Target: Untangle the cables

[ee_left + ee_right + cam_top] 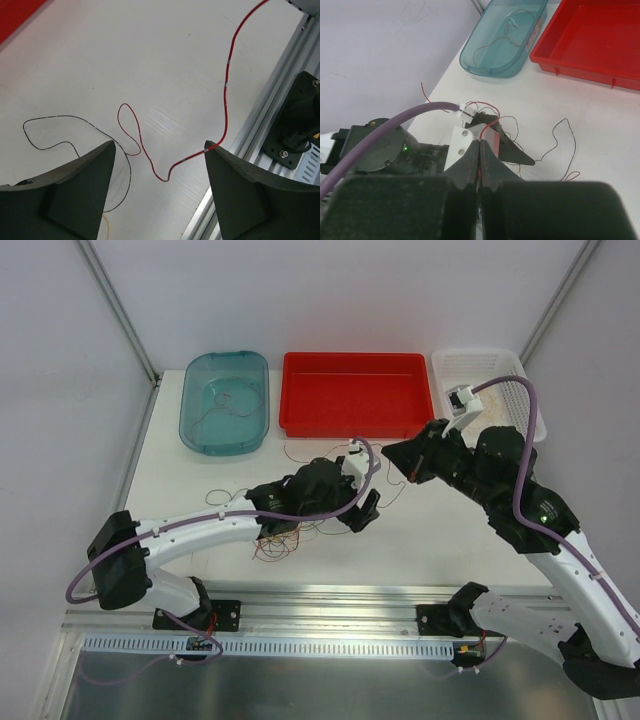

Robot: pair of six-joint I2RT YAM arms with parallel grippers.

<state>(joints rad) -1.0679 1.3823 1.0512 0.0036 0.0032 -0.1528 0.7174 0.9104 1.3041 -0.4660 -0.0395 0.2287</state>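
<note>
Where the top view hides it, we see the right pincer [480, 143] clamped on a thin red cable [490, 125]; our left pincer [160, 150] gapes, gripping nothing.

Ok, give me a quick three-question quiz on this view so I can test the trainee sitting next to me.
1. True or false: the left gripper has its jaws closed on the red cable.
2. Which container has a thin dark cable lying in it? A) the teal bin B) the red tray C) both
3. Fill in: the right gripper has its jaws shut on a ____ cable.

Key:
1. False. Its jaws stand wide apart, with the cable hanging in the air between them.
2. A
3. red
</note>
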